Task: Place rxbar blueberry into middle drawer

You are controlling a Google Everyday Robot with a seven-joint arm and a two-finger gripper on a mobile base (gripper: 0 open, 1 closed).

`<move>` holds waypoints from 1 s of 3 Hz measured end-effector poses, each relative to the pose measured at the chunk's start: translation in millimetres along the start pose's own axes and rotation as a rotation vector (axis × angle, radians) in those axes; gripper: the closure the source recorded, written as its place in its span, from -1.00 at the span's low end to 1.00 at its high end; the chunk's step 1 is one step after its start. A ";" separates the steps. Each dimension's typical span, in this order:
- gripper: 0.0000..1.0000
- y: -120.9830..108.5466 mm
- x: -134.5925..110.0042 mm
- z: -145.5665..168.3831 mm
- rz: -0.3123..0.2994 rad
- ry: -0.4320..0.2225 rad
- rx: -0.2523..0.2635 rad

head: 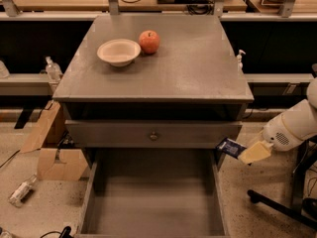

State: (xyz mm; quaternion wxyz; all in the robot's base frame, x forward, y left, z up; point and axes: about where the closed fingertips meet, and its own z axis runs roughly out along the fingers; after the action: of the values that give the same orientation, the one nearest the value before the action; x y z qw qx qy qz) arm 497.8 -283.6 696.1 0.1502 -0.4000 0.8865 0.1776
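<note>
The rxbar blueberry, a dark navy bar, is held in my gripper at the right side of the cabinet, level with the shallow drawer front. The gripper's pale fingers are shut on the bar's right end. The middle drawer is pulled out wide below, a deep grey box with a bare floor. The bar hangs above the drawer's right wall, near its back corner. My white arm comes in from the right.
A white bowl and a red apple sit on the cabinet top. The knobbed shallow drawer front is above the open drawer. A cardboard box and bottle lie on the floor left. A chair base stands right.
</note>
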 end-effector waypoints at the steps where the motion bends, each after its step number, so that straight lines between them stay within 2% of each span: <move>1: 1.00 6.9 33.4 63.3 0.048 -0.055 -0.100; 2: 1.00 10.6 55.1 136.3 0.047 -0.154 -0.202; 3: 1.00 8.2 42.1 208.3 0.033 -0.234 -0.307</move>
State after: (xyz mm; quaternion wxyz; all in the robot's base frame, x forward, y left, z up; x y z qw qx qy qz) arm 490.7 -215.4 494.7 0.1865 -0.3803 0.8319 0.3584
